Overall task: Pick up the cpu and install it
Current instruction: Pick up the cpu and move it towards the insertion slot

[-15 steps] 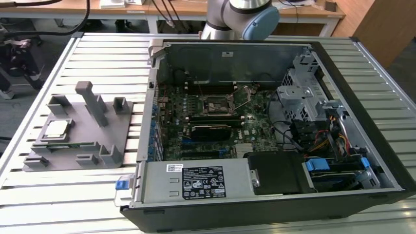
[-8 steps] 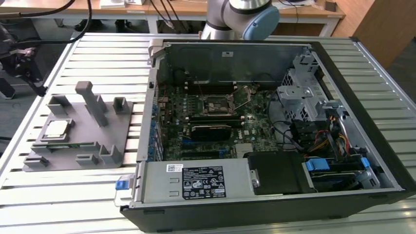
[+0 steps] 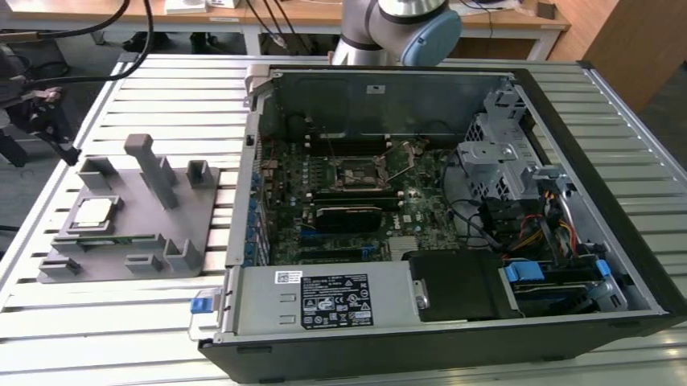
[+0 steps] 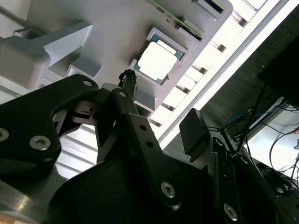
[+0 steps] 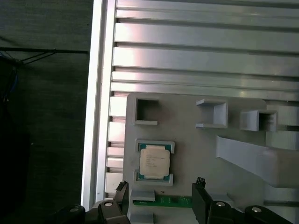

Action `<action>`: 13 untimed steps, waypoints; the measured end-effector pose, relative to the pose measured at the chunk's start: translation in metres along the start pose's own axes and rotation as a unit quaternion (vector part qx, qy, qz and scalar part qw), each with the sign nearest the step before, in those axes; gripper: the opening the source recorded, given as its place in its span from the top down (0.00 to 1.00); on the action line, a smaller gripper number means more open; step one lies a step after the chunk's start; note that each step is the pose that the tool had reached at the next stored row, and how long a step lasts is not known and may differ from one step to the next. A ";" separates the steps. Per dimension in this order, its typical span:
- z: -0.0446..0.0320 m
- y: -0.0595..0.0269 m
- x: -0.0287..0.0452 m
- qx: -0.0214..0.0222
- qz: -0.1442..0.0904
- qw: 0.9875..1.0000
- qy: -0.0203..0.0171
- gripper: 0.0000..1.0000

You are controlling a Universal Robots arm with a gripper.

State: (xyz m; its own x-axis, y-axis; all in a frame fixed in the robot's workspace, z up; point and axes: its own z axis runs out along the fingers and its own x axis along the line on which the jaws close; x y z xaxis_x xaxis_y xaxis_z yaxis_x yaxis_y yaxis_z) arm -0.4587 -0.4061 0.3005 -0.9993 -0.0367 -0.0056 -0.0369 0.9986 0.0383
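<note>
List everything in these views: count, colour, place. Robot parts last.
cpu: one, silvery top with tan rim, lying in its pocket on the tray.
memory stick: one, green, in a slot on the tray beside the cpu.
tray: one, grey, on the table at the exterior view's left.
computer case: one, black, open, to the exterior view's right of the tray.
socket: one, black with metal frame, on the board inside the case.
table: one, silver slats, under tray and case.
arm: one, grey and blue, beyond the case.
hand: one, black, open, over the tray near the cpu, holding nothing.
</note>
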 end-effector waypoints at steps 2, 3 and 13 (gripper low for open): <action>0.0032 -0.0002 0.0000 -0.001 0.000 1.000 0.000 0.35; 0.0050 -0.0003 -0.0001 -0.001 0.000 1.000 0.000 0.35; 0.0177 -0.0009 0.0001 -0.001 0.000 1.000 0.000 0.35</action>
State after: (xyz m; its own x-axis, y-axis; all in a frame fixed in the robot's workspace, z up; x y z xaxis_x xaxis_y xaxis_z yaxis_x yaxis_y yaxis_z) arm -0.4586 -0.4064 0.2828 -0.9993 -0.0365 -0.0064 -0.0367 0.9985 0.0400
